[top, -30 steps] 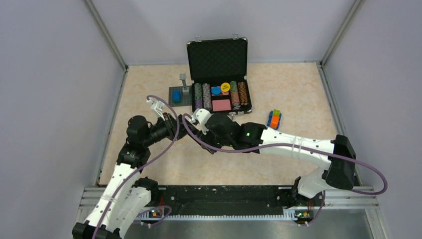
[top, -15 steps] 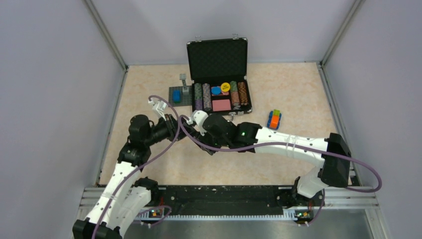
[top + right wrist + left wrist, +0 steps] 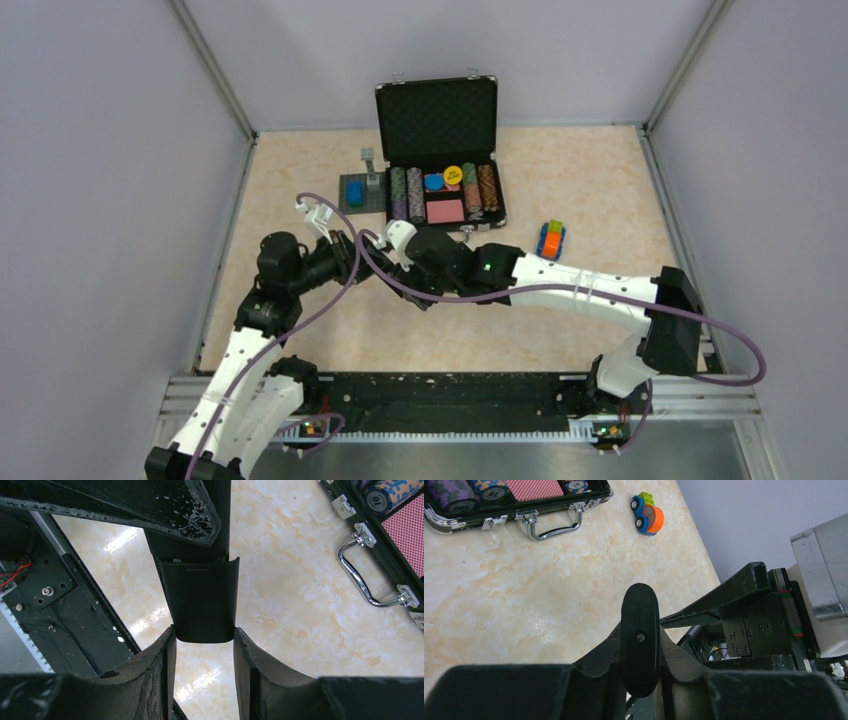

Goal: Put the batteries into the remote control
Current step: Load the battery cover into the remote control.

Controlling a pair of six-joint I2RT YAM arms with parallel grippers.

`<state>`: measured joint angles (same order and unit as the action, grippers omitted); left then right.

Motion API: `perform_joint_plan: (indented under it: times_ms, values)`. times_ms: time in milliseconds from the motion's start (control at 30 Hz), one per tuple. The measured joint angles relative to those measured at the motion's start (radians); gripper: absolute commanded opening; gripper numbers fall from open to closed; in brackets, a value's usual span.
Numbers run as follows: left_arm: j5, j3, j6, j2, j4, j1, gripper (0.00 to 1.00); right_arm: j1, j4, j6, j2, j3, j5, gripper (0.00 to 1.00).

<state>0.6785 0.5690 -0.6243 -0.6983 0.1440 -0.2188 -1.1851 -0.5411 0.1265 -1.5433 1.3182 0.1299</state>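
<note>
Remote control (image 3: 639, 615) clamped tight in the left gripper (image 3: 639, 655), right gripper (image 3: 204, 647) pinching its end between part-spread fingers. The right arm has nudged slightly left.

Open black case (image 3: 436, 118) at bench (image 3: 600, 170) rear, lid up, holding chip stacks (image 3: 415, 190) and a red card deck (image 3: 445, 211). Grey baseplate (image 3: 375, 198) with blue block (image 3: 355, 192) just left of it. Toy car (image 3: 550, 240) to the right, apart.

Pale grey walls (image 3: 100, 200) enclose a beige marbled tabletop (image 3: 600, 170) under even light.
</note>
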Motion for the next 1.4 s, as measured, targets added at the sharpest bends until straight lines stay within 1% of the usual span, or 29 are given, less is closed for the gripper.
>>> perform_joint_plan:
  times_ms: [500,1100,1400]
  values:
    - [-0.031,0.000,0.009,0.018,-0.002,0.000,0.00,0.000,-0.015,-0.003,-0.023,0.018,-0.015,0.27]
    - [-0.001,-0.014,0.051,0.035,-0.025,0.000,0.00,0.000,-0.028,-0.003,-0.050,0.045,-0.018,0.27]
    - [0.009,-0.018,0.038,0.029,-0.031,0.000,0.00,0.000,-0.028,-0.007,-0.050,0.045,-0.018,0.28]
